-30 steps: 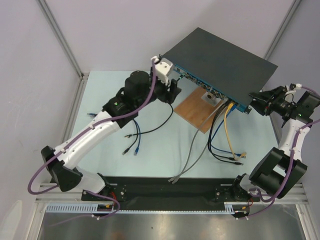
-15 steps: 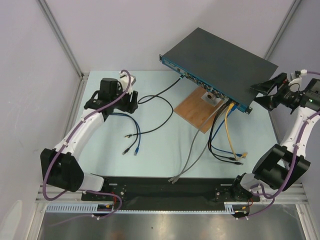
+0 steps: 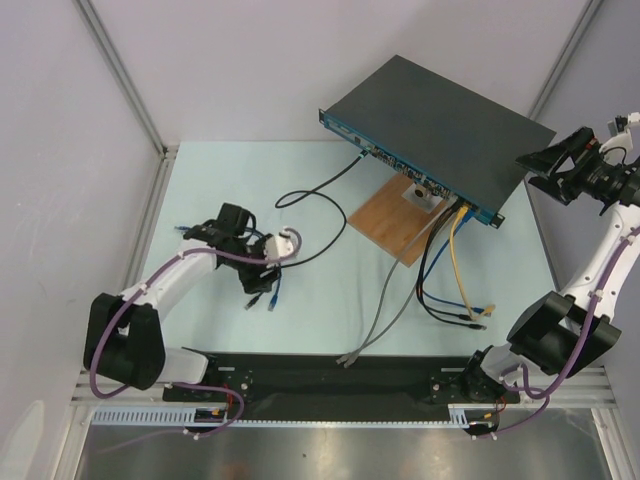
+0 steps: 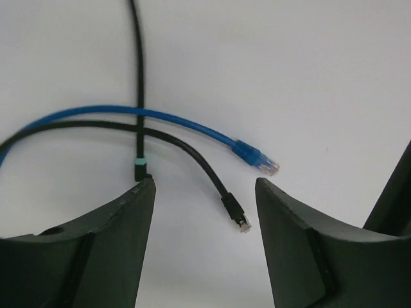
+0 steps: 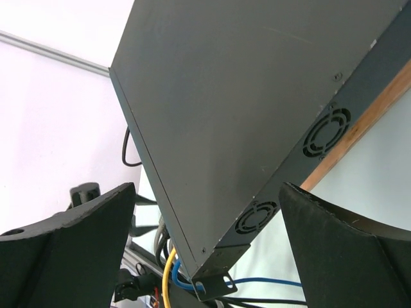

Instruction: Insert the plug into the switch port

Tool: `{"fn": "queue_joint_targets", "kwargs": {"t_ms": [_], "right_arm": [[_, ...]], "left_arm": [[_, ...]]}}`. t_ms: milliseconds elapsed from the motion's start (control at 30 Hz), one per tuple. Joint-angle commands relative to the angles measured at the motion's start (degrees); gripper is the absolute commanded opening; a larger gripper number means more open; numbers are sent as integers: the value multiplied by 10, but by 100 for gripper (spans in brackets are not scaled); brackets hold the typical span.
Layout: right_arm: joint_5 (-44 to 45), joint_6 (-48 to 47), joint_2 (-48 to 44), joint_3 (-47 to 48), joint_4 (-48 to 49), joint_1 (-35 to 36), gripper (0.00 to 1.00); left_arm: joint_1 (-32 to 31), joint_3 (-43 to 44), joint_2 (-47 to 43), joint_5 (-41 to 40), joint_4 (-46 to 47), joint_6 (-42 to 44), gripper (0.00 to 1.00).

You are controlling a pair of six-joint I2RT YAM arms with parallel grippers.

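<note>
Black Ethernet plug (image 4: 239,218) lies loose on the counter (image 3: 200,170) beside a blue plug (image 4: 257,157), framed by the left fingers (image 4: 122,218), apart and empty, likely staged to grasp it, while the right fingers (image 5: 77,237), also apart, flank the far-right switch (image 3: 440,125), probably to brace it.

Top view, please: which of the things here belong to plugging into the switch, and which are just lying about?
Job: switch; loose blue plug and black plug; open left gripper above them.
Lying about: wooden board.
</note>
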Motion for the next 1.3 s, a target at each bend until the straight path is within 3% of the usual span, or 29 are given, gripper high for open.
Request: {"fn": "queue_joint_targets", "kwargs": {"t_ms": [0,100,600,900,1000,1100,1267], "right_arm": [[7,-26,-8,16,-24,0,100],[6,-22,-8,11,-21,0,100],[-1,-10,-26,-13,-23,-5,100],[-2,-4,-29,-19,-20,-10,100],[0,-5,-25,-17,-24,-13,100],[2,-11,-21,-12,-34,-19,100],[-1,-14,-10,-12,-40,-27,100]], "left_arm": [[-22,-27,-19,42,-60,263,69],[-40,-42,-9,27,-54,377,70],[-75,-48,83,8,39,587,76],[-86,-34,135,-21,30,680,75],[-101,-17,162,-15,11,688,71],[-115,4,192,-19,-4,695,49],[-130,36,226,-14,12,685,29]]}}
